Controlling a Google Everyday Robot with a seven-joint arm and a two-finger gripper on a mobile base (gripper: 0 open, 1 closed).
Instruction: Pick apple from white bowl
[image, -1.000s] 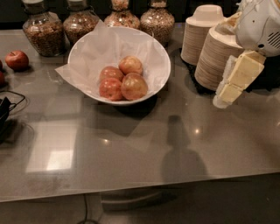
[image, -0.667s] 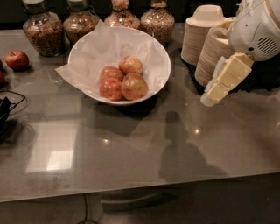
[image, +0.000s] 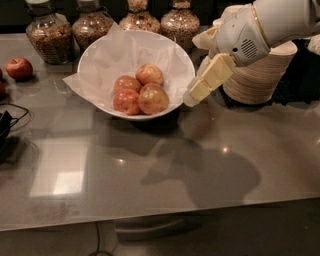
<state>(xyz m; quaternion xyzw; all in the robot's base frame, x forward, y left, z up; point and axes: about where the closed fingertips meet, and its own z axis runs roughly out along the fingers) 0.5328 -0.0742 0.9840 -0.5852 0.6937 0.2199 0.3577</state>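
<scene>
The white bowl (image: 95, 55), lined with crumpled white paper, stands at the back middle of the grey table. It holds several apples. The apple (image: 153, 98), the largest and dull yellow-orange, lies at the front right of the pile. Smaller, redder apples (image: 126, 101) lie beside and behind it. My gripper (image: 192, 97) hangs from the white arm (image: 260, 25) at the upper right. Its cream tip is just outside the bowl's right rim, at about the rim's height and a short way right of the apple. It holds nothing that I can see.
A stack of beige disposable bowls (image: 260, 75) stands behind the arm at the right. Several glass jars (image: 47, 37) of grain line the back edge. A dark red apple (image: 19, 68) lies at the far left. A black cable (image: 7, 125) lies at the left edge.
The arm has swung left and down from beside the beige stack. The gripper's tip has gone from the right part of the table to just beside the bowl's right rim.
</scene>
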